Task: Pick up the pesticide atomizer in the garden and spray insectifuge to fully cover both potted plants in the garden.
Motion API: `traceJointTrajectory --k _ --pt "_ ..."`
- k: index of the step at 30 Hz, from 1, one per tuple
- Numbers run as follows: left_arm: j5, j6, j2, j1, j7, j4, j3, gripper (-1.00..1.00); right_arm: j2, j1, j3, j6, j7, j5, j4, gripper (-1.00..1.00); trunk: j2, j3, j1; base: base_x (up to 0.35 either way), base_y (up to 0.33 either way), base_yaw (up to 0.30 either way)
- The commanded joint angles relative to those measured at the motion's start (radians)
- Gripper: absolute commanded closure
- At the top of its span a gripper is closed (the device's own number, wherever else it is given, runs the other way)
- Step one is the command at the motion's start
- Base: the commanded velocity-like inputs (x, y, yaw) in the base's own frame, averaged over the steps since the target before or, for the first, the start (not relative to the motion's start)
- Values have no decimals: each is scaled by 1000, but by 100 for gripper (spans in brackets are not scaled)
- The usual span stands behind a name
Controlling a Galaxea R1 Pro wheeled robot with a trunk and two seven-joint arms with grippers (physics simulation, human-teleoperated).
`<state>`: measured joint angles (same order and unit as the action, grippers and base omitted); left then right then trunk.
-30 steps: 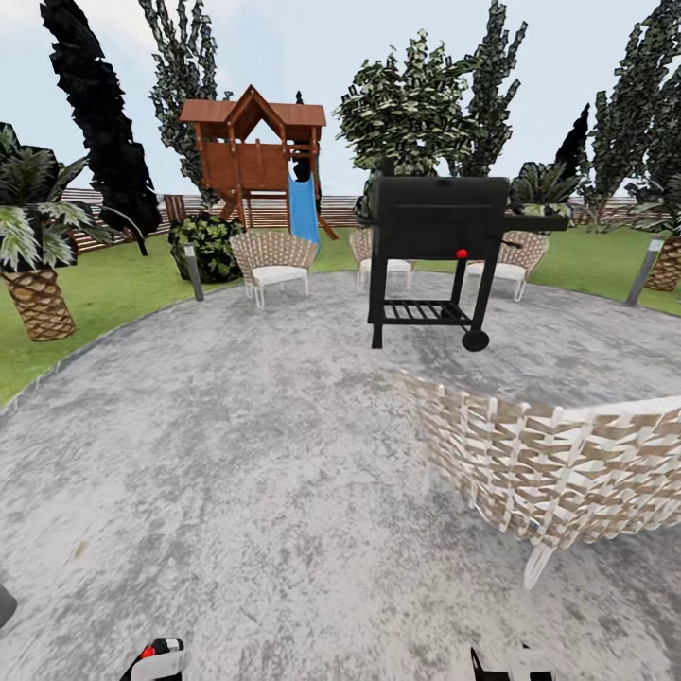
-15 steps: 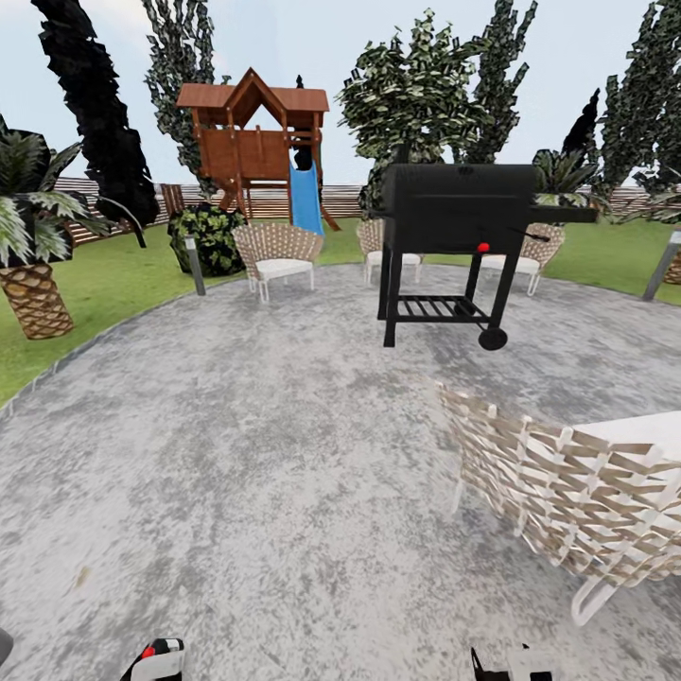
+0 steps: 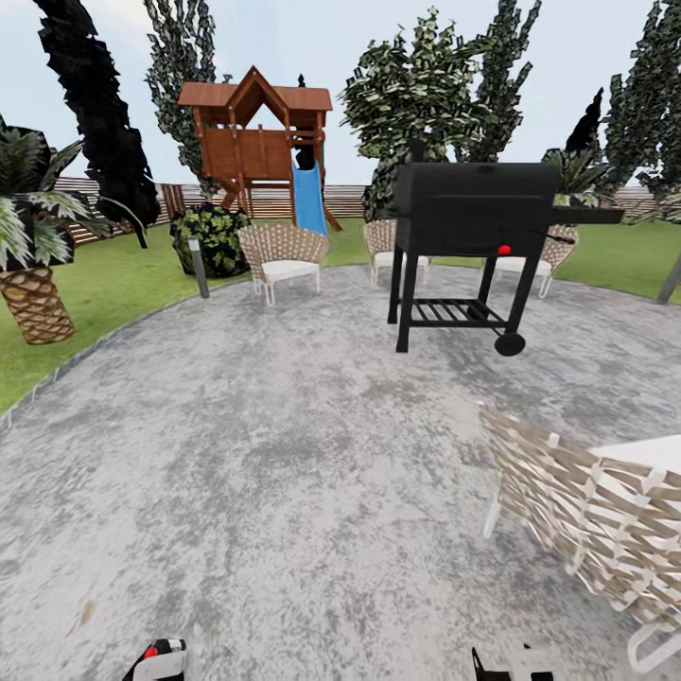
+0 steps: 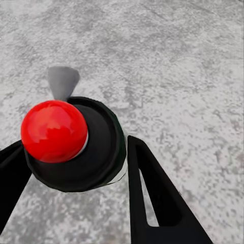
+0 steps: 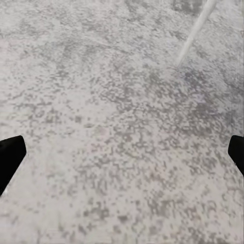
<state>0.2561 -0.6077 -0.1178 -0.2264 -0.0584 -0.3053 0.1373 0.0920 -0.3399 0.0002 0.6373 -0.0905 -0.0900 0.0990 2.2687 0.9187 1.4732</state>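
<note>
Left fingers (image 4: 137, 193) clamped on spray bottle (image 4: 76, 145), right fingers (image 5: 10, 157) apart; risk: clipping wicker chair (image 3: 596, 530) beside grill (image 3: 473, 236).

bright, even daylight | shadows faint | renders soft (wrist views blurrier)

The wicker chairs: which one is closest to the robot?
The wicker chair at the right edge, low in the head view and cut off by the frame. The other chairs stand far back, near the black grill.
</note>
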Motion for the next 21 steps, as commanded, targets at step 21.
traceJointTrajectory --k 21 --pt "5 -3 -1 -1 -6 1 8 100 -1 -1 1 1 -9 -10 -1 -100 0 1 0 275 222 0"
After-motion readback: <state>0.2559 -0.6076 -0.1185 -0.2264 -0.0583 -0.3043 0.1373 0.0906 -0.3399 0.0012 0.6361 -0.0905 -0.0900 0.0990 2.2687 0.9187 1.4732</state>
